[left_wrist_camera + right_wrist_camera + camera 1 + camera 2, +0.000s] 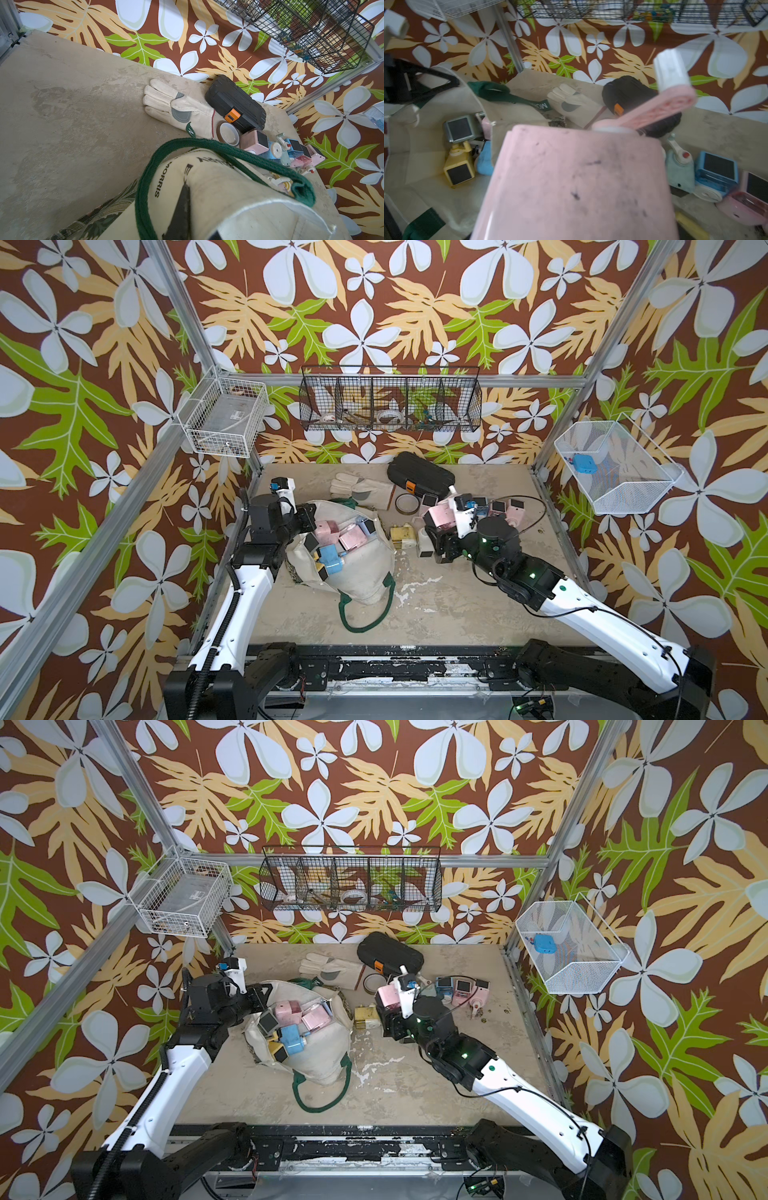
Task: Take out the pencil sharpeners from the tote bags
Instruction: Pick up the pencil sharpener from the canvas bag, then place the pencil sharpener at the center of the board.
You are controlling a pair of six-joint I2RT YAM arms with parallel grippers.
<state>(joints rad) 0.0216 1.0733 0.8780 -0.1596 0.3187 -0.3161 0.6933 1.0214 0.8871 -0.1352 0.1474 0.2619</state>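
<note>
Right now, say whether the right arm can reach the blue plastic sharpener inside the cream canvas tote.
Probably not yet: the right end effector grips a pink plastic sharpener. Otherwise the blue sharpener lies uncovered in the tote.

"MORRIS" stands in black capitals on the cream cloth of the tote bag [218, 187]; the lettering next to it is cut off by the strap and unreadable. A green label [543, 106] on the bag shows "MOR"
</note>
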